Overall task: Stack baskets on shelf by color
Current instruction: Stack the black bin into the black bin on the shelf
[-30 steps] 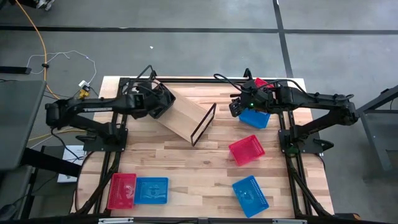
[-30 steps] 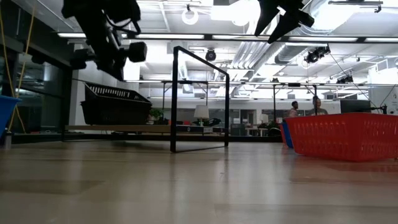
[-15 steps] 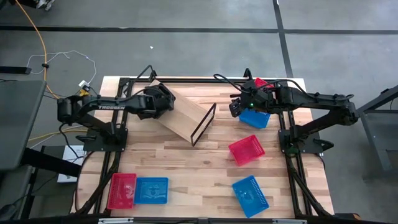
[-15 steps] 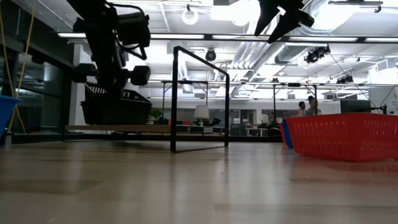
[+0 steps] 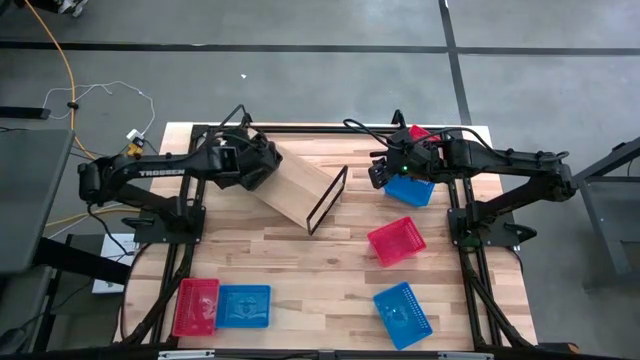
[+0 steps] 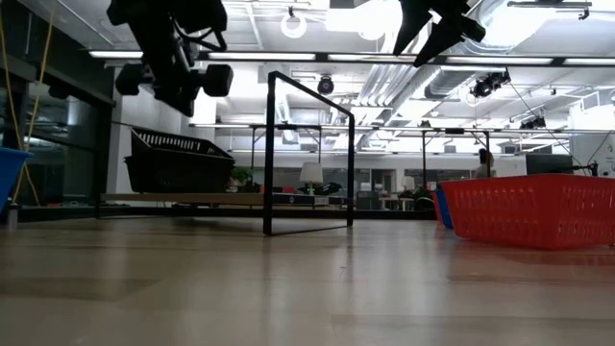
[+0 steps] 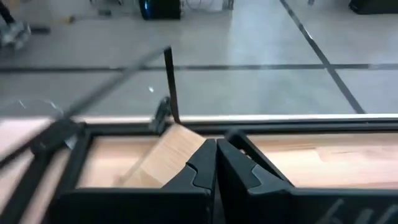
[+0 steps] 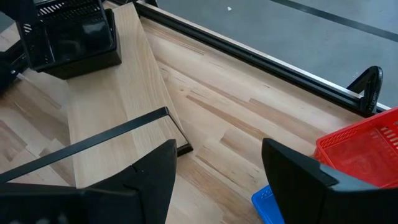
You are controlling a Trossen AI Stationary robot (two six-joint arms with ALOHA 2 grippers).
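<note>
The light-wood shelf [image 5: 300, 190] lies slantwise on the table, its black frame [image 5: 328, 198] at the near end. A black basket [image 8: 74, 34] sits on the shelf's far-left end, also seen as the black basket [image 6: 178, 161] in the low view. My left gripper [image 6: 183, 96] hangs shut just above that basket, apart from it; its fingers [image 7: 216, 163] are pressed together. My right gripper [image 8: 217, 180] stands open in the air above a blue basket [image 5: 410, 190] at the far right, nothing between its fingers.
A red basket [image 5: 421, 133] lies behind the blue one. Another red basket [image 5: 397, 240] lies mid-right and a blue one [image 5: 402, 315] near the front right. A red basket [image 5: 195, 305] and a blue basket [image 5: 243, 305] sit side by side at the front left.
My left gripper, shut throughout, dipped down toward the black basket on the shelf and has risen back up above it, rolling a little. The black basket has stayed where it was.
</note>
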